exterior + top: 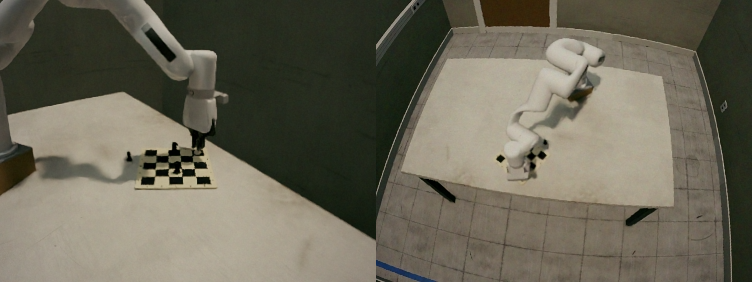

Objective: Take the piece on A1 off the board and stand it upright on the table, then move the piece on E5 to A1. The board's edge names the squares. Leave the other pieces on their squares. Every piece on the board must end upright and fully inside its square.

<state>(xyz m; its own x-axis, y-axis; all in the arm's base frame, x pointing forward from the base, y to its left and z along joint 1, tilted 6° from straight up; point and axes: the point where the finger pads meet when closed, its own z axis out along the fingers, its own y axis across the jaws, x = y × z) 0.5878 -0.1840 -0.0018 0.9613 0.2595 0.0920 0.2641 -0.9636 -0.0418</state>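
Note:
The chessboard [173,168] lies on the white table in the exterior view. My gripper [198,148] points straight down at the board's far right corner. It is shut on a small white piece [198,150], held at or just above that corner square; I cannot tell whether the piece touches the board. One dark piece [174,146] stands on the far row and another [176,169] near the board's middle. A small dark piece [129,156] stands upright on the table, left of the board. The edge letters are too small to read. In the top view the arm's wrist [583,82] hides part of the board.
The robot base [516,162] sits near the table's far edge in the top view, on a block. The table's right edge runs close behind the board [240,165]. Dark walls enclose the room.

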